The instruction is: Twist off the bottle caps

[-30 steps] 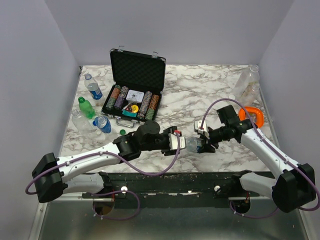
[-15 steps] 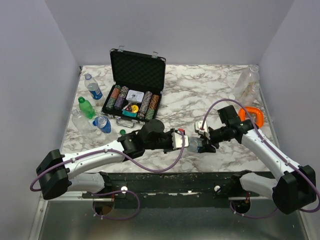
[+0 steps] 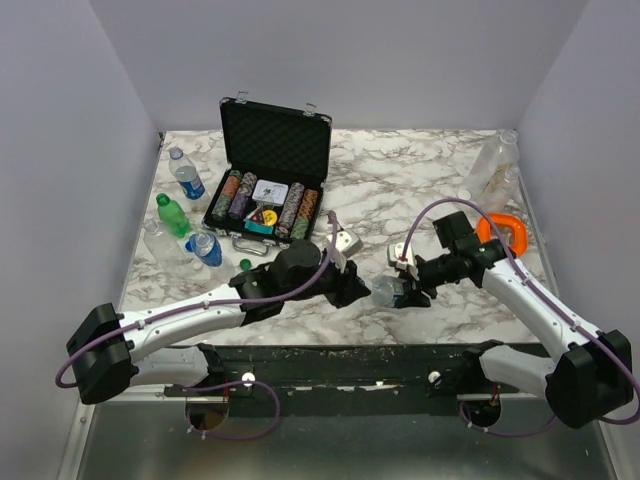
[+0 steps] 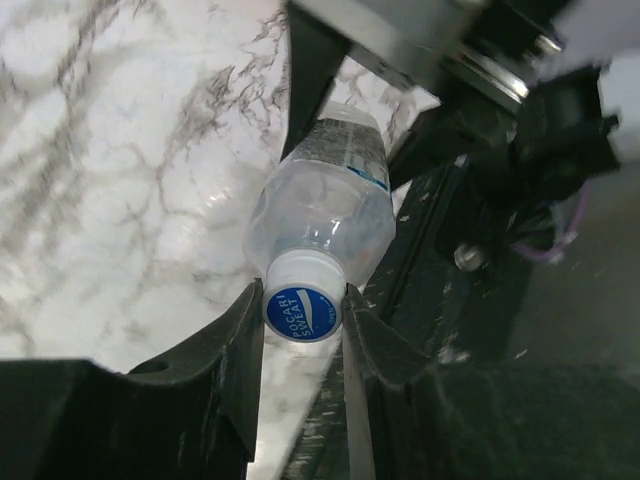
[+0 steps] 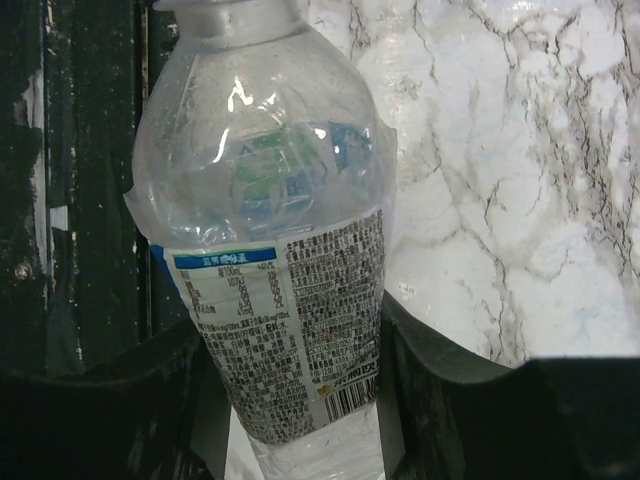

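L claw (image 4: 303,322) pinches cap (image 4: 304,310); R claw (image 5: 295,400) holds bottle (image 5: 270,200).

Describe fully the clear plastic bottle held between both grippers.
The clear plastic bottle has a blue-banded printed label and a white screw cap topped blue, reading POCARI SWEAT. It is held in the air near the front edge of the marble table. The right gripper clamps its labelled body; the left gripper grips the cap.

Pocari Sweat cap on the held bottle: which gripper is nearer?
Left. The left gripper pinches the cap between its fingers; the right gripper grips the bottle around its labelled body, away from the cap.
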You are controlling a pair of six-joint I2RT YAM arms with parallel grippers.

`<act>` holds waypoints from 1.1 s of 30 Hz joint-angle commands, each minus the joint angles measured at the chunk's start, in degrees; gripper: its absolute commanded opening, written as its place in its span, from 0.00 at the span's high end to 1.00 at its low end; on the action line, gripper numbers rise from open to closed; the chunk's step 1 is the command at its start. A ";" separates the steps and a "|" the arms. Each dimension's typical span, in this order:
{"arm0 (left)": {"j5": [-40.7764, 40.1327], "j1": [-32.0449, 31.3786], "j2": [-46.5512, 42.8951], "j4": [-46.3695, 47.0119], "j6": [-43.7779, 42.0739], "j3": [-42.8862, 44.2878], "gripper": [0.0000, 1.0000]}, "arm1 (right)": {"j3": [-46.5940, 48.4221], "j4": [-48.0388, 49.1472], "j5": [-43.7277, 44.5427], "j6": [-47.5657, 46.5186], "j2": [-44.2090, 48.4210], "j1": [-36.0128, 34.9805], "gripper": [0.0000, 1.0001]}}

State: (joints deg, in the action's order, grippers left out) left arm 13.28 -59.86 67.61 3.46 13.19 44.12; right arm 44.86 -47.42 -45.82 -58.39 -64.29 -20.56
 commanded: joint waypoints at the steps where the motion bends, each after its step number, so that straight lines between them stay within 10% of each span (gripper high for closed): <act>1: -15.10 -0.35 -4.42 0.17 41.43 -0.88 1.00 | 0.84 1.98 1.26 1.17 0.22 -0.10 0.71; 8: -19.69 -0.35 0.67 -5.30 44.21 5.01 0.96 | 0.93 1.98 1.44 1.26 -0.31 -0.10 0.71; 14: -19.52 -0.35 -2.12 -1.02 34.20 2.04 0.29 | 1.02 2.07 1.53 1.26 -0.48 -0.10 0.71; 17: -18.03 -0.26 -6.34 2.33 27.70 -1.04 0.12 | 1.11 1.72 1.26 1.17 -0.66 -0.10 0.71; 33: 8.70 -0.17 -11.56 -6.72 -33.91 -3.78 0.08 | 1.28 1.01 0.47 0.56 -0.48 -0.10 0.71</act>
State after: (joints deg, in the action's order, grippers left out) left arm 14.90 -60.01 51.44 0.12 -2.52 40.51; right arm 45.01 -45.12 -44.80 -57.08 -64.62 -20.53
